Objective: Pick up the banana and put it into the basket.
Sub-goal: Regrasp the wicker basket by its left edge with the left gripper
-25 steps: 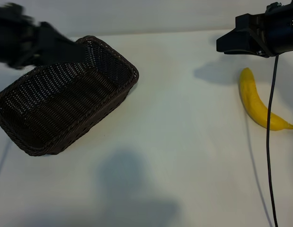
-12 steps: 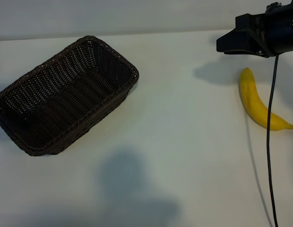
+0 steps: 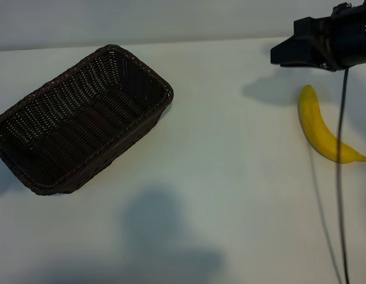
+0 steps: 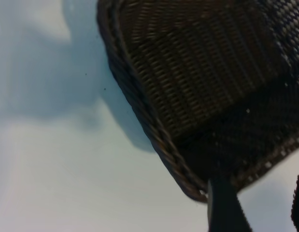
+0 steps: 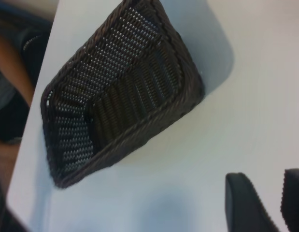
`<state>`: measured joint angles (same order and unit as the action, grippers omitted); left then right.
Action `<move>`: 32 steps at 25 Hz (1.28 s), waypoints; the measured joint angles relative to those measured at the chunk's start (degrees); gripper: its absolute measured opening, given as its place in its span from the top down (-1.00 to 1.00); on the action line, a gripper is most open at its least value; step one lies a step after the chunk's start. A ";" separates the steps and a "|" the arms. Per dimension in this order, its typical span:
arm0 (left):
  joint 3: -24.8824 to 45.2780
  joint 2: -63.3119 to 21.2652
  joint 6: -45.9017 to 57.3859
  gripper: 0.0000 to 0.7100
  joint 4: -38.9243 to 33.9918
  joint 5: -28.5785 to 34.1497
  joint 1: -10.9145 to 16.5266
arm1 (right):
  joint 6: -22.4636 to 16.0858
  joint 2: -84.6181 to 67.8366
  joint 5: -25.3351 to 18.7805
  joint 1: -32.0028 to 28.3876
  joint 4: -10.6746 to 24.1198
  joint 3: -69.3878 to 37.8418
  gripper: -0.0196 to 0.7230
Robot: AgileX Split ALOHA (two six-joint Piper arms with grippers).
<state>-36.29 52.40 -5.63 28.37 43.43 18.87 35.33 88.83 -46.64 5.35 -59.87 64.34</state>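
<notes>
The yellow banana [image 3: 320,129] lies on the white table at the right, stem end toward the right edge. At the left stands the dark brown wicker basket [image 3: 82,118], empty; both wrist views also show the basket [image 4: 207,72] [image 5: 120,92]. My right arm [image 3: 316,44] hovers just behind the banana, above the table. Its gripper [image 5: 277,203] is open with only bare table between the fingers. My left gripper [image 4: 263,208] is open beside one corner of the basket, holding nothing. The left arm is outside the exterior view.
A black cable [image 3: 339,177] hangs from the right arm and crosses over the banana down to the front edge. The table's edge [image 5: 40,72] runs just past the basket, with dark objects beyond it. Bare white table [image 3: 230,148] separates basket and banana.
The left arm, over the basket's far-left side a second ago, has drawn back to the left and out of the exterior view. Right arm, banana and basket have stayed put.
</notes>
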 joint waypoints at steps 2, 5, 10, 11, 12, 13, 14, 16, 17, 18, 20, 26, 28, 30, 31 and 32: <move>0.32 3.93 -4.04 -0.09 4.82 -1.35 1.97 | 0.00 0.00 1.73 0.00 0.11 0.00 0.30; 0.48 11.05 -11.02 -0.08 12.78 -1.96 5.64 | 0.00 0.00 1.95 0.00 0.11 0.00 0.30; 0.48 21.36 -21.37 -0.03 23.80 -0.12 12.67 | 0.00 0.00 2.10 0.00 0.11 0.00 0.30; 0.48 22.32 -23.29 -0.02 25.60 0.31 13.34 | 0.00 0.00 2.22 0.00 0.11 0.00 0.30; 0.23 22.77 -24.47 -0.02 26.56 1.73 13.74 | 0.00 0.00 2.22 0.00 0.11 0.00 0.30; -0.36 23.02 -25.22 -0.01 27.09 3.14 13.80 | 0.00 0.00 2.22 0.00 0.11 0.00 0.30; -1.24 23.03 -25.23 -0.02 27.21 3.93 13.86 | 0.00 0.00 2.22 0.00 0.11 0.00 0.30; -3.17 23.11 -24.30 -0.02 26.76 5.39 13.86 | 0.00 0.00 2.27 0.00 0.11 0.00 0.30; -4.19 23.18 -23.27 -0.02 25.86 6.08 13.86 | 0.00 0.00 2.27 0.00 0.11 0.00 0.30; -4.92 23.24 -22.49 -0.02 24.73 6.46 13.86 | 0.00 0.00 2.27 0.00 0.11 0.00 0.30; -5.77 23.61 -20.81 -0.02 21.88 7.27 13.92 | 0.00 0.00 2.27 0.00 0.11 0.00 0.30; -5.93 23.91 -16.06 -0.03 11.41 8.45 14.13 | 0.00 0.00 2.27 0.00 0.06 0.00 0.30; -5.99 23.91 -15.61 -0.08 10.53 8.39 14.13 | 0.00 0.00 2.27 0.00 0.06 0.00 0.30; -6.37 23.96 -15.30 -0.16 9.85 8.46 14.13 | 0.00 0.00 2.27 0.00 0.06 0.00 0.30; -6.75 23.96 -15.02 -0.21 9.59 8.46 14.13 | 0.00 0.00 2.27 0.00 0.06 0.00 0.30; -7.35 23.96 -14.72 -0.26 9.26 8.51 14.13 | 0.00 0.00 2.27 0.00 0.06 0.00 0.30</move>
<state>-43.63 76.36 -20.35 37.63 51.94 33.00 35.33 88.83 -44.37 5.35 -59.81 64.34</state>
